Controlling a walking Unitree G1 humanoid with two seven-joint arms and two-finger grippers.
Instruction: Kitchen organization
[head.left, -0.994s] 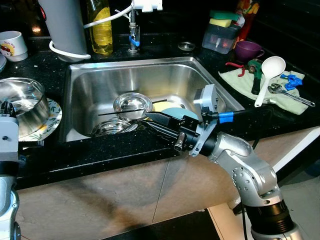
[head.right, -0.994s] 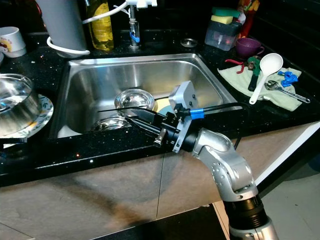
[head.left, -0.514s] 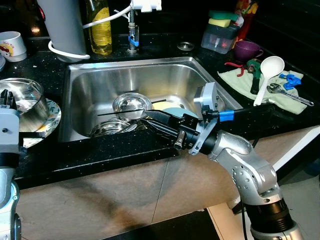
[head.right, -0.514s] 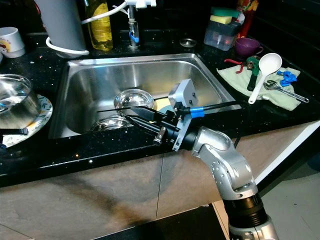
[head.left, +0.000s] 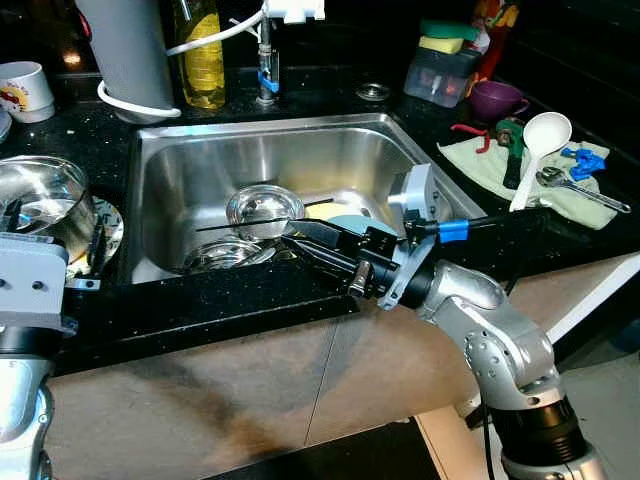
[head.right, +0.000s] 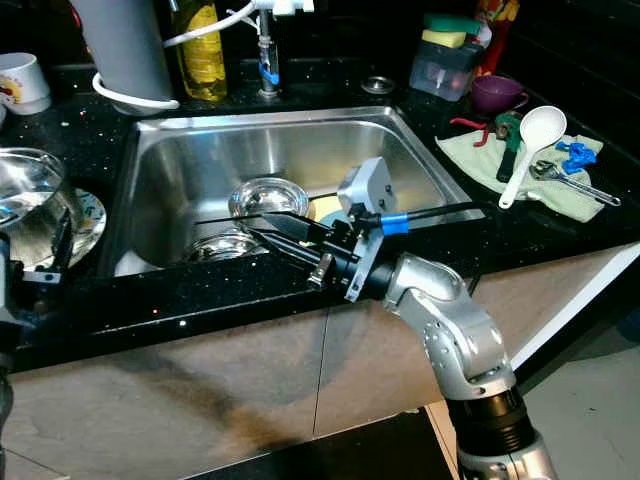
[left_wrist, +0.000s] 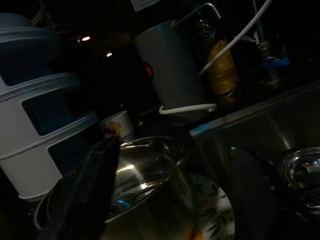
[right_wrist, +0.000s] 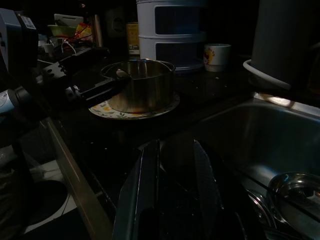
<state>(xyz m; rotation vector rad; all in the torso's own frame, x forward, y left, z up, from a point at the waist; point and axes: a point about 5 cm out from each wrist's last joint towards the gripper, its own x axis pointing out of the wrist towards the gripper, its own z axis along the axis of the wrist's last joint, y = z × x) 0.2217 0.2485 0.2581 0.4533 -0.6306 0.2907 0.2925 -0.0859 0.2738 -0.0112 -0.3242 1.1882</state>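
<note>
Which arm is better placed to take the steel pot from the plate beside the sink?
Probably the left. The left gripper is open right at the pot on the plate, while the right gripper reaches over the sink, farther away.

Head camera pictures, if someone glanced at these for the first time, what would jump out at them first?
Probably the silver right arm reaching over the counter's front edge, its right gripper open above steel bowls in the steel sink. Next, the shiny steel pot on a patterned plate left of the sink, the left gripper beside it. Right of the sink, a white ladle lies on a green cloth.
</note>
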